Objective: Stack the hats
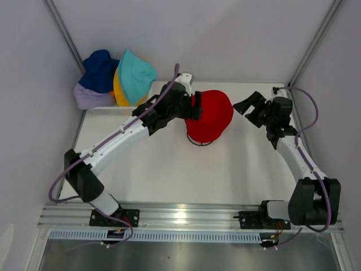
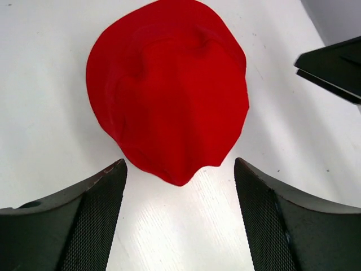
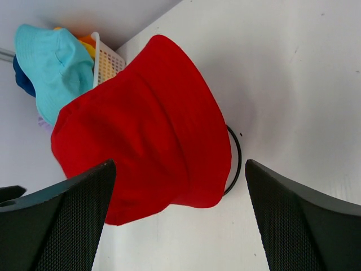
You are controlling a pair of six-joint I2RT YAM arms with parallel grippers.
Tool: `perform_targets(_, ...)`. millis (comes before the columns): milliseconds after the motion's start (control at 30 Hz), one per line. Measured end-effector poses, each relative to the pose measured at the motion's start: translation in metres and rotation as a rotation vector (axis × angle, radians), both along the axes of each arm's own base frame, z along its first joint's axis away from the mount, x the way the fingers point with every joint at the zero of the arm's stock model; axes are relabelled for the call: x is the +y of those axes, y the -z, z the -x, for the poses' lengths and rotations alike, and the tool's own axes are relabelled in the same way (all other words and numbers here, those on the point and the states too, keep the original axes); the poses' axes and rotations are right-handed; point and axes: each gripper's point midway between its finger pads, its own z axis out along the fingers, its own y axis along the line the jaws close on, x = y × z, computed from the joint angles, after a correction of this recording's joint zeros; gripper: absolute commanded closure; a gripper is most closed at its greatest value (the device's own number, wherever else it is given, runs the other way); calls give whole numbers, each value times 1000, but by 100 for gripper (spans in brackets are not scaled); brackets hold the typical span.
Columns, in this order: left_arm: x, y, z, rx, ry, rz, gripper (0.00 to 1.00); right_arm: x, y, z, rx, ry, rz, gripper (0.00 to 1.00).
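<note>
Red hat [image 1: 210, 116]: draped over wire frame [image 3: 237, 155], far middle of the table.
Left gripper [image 2: 180, 226]: jaws spread, empty, just beside the hat.
Right gripper [image 3: 180, 226]: jaws wide, empty.

No text, label, brand, number or sign legible in any of the three views. Nothing to record.
</note>
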Motion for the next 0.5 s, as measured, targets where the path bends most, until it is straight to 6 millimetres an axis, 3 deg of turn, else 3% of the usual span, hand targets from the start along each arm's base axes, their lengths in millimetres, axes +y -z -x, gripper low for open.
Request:
perform_targets(67,11,-5,2,10,-18,30,20,3,7,-13,6,-14,-7,0)
perform_targets(267,74,-19,-8,10,-121,125,20,15,36,-48,25,-79,-20,0)
perform_targets(500,70,-24,18,-6,-8,153,19,37,46,-93,-18,-193,-99,12)
